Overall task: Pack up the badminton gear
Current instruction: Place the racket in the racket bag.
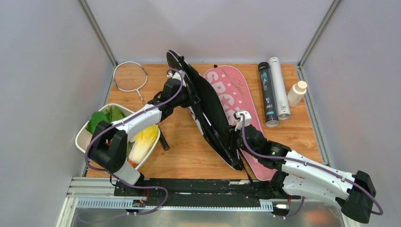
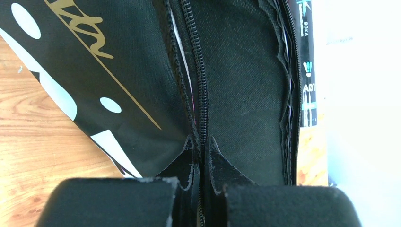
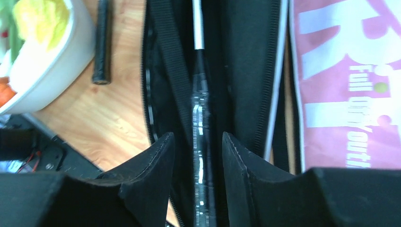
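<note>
With my left gripper (image 2: 201, 147) pinching the black racket bag (image 2: 236, 71) at its zipper edge, I'd draw the right gripper (image 3: 197, 146), fingers spread astride the racket handle (image 3: 198, 106), straight back toward five o'clock, without snagging.

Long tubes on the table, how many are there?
2: black tube and white tube, side by side right of the pink bag; more might be hidden.
</note>
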### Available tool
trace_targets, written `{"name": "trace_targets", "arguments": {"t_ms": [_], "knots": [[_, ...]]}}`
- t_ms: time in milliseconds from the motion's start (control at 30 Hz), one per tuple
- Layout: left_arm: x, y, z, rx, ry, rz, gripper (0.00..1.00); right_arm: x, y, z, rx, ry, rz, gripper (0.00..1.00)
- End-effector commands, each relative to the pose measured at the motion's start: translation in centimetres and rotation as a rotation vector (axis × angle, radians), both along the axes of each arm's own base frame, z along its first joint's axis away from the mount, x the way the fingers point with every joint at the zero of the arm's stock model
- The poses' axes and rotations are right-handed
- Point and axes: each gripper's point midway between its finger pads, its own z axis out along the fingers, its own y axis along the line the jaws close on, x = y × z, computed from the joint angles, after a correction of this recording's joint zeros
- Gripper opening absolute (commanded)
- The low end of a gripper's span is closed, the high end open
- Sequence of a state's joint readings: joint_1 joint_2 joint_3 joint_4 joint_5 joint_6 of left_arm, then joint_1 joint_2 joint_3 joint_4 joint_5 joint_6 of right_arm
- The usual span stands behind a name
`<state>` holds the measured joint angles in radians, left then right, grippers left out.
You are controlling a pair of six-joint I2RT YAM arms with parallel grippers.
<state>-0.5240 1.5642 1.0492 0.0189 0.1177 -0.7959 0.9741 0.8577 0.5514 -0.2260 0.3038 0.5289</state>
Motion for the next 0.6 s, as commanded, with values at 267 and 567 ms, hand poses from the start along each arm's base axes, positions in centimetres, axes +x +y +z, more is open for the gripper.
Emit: {"name": "trace_targets", "arguments": {"t_ms": [267,567], "knots": [[-2.3,-1.6,1.7,-0.036,-0.068,-0.163,0.00,1.5,1.7,-2.5,-0.173,0.030,0.052,0.48],[-3.3,0.4,-0.4,0.101,-0.061,-0.198,0.00,3.2,2.0,-2.7,-0.191,0.039,0.027,0.12]]}}
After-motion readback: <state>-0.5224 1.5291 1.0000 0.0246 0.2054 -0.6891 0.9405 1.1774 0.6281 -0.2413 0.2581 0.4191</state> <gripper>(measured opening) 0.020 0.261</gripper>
